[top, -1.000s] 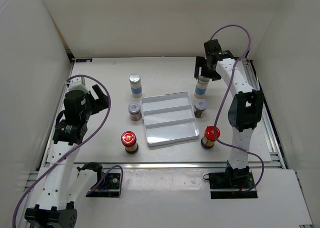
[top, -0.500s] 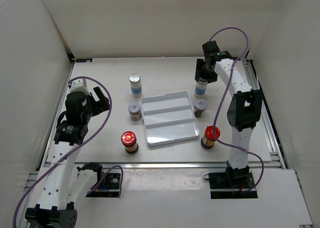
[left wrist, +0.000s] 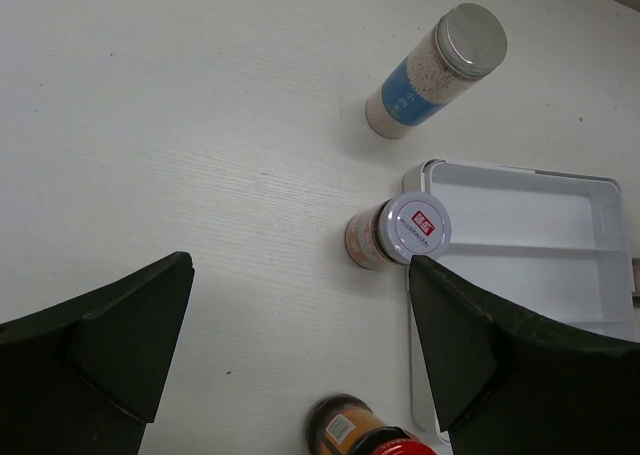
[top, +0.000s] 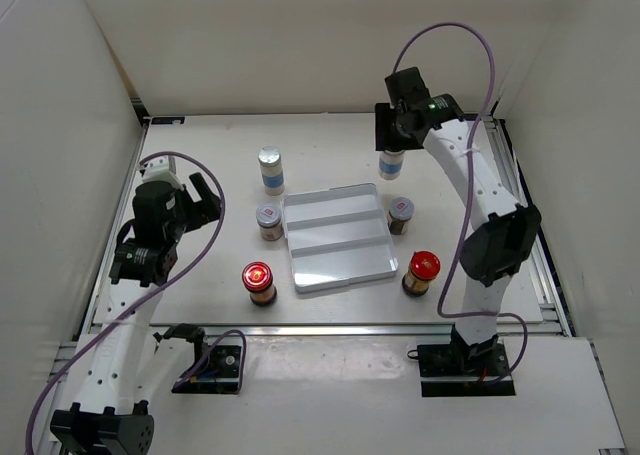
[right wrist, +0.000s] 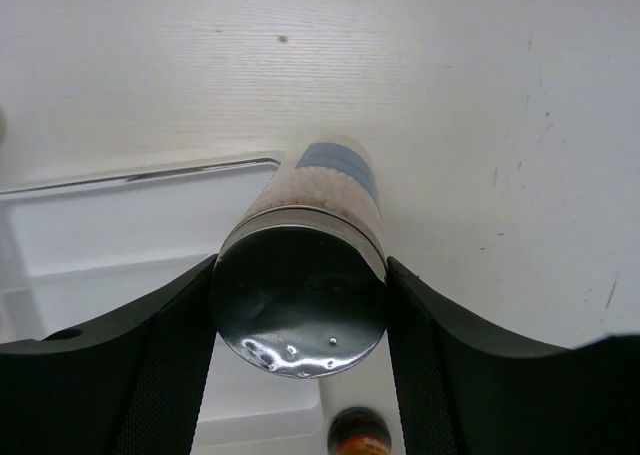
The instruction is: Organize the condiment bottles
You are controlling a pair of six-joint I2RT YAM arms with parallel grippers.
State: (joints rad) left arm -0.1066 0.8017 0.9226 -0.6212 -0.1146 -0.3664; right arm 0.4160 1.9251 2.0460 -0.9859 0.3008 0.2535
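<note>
My right gripper [top: 392, 137] [right wrist: 300, 275] is shut on the silver cap of a tall white bottle with a blue label [top: 391, 162] [right wrist: 320, 195]. It holds the bottle upright by the far right corner of the white tray [top: 337, 237], and the bottle looks raised off the table. My left gripper [top: 203, 197] [left wrist: 300, 265] hangs open and empty over the table's left side. Ahead of it stand another tall white bottle [top: 270, 170] [left wrist: 437, 70], a short silver-lidded jar [top: 269, 220] [left wrist: 400, 233] and a red-capped jar [top: 258, 280] [left wrist: 360, 435].
A second short silver-lidded jar [top: 401, 214] and a second red-capped jar [top: 422, 270] stand to the right of the tray [left wrist: 520, 235] [right wrist: 120, 235]. White walls enclose the table on three sides. The arm bases sit at the near edge.
My right gripper shut on the tall white bottle and carried it a little left and back, away from the short jar. The left arm barely moved.
</note>
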